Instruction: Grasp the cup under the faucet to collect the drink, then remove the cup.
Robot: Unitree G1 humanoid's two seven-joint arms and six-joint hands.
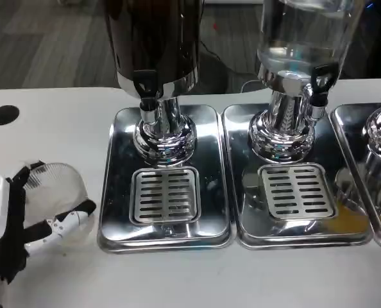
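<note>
While the left hand (11, 224) sits at the left edge of the white tabletop (62, 122), its fingers (65, 221) are clamped on a clear ribbed plastic cup (56, 192). Cup is upright in the grip, left of the shiny steel drip tray (117, 192) and well apart from the black faucet (147, 90) of the dark-bodied drink dispenser (155, 38). Slotted grate (165, 196) under that faucet carries nothing. Second dispenser with a clear tank (303, 38) stands on the neighbouring tray to the right.
</note>
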